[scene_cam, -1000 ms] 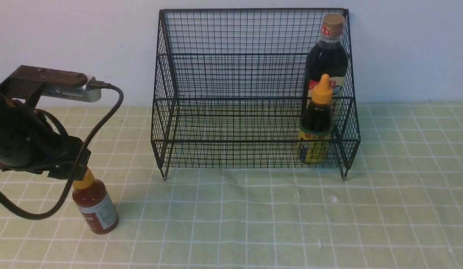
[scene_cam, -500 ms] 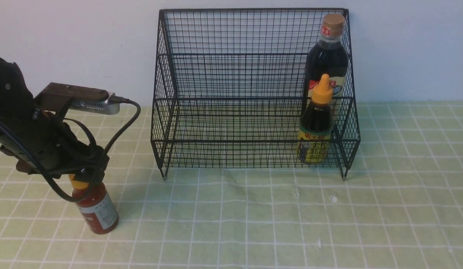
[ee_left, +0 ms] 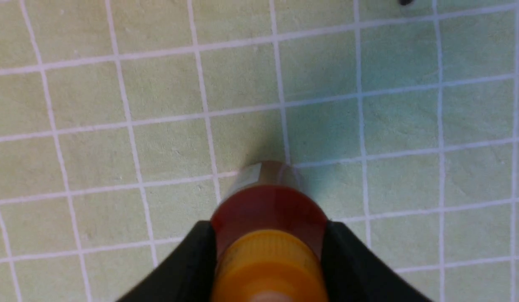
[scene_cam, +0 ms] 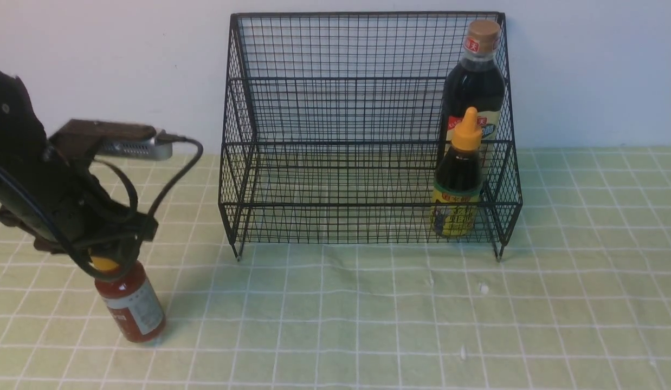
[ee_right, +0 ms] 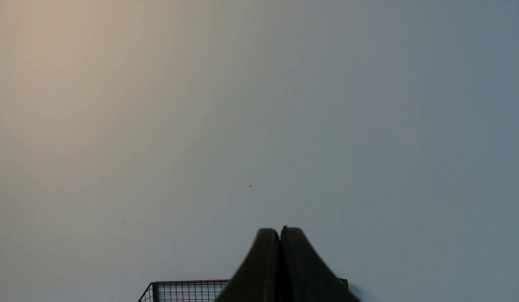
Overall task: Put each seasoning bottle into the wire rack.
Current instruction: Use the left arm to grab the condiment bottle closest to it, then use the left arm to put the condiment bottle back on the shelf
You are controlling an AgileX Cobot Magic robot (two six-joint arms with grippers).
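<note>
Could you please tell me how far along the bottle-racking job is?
Done: the vinegar bottle and the small dark bottle stand in the wire rack, right side. In hand: the left gripper clamps the tilted red-sauce bottle by its neck, outside the rack. Left: placing it in the rack. The right gripper is shut, empty.

Entry, left gripper [scene_cam: 109, 255]: moved right and down from its place a second ago, its black fingers [ee_left: 188, 260] now closed against the shoulder of the red-sauce bottle [scene_cam: 130, 309], one on each side of the orange nozzle [ee_left: 268, 268]. Entry, red-sauce bottle: shifted slightly left and nearer on the green checked cloth [scene_cam: 368, 314] within the last half second. Entry, silver wrist camera [scene_cam: 135, 146]: carried right with the arm, then slightly back left.
</note>
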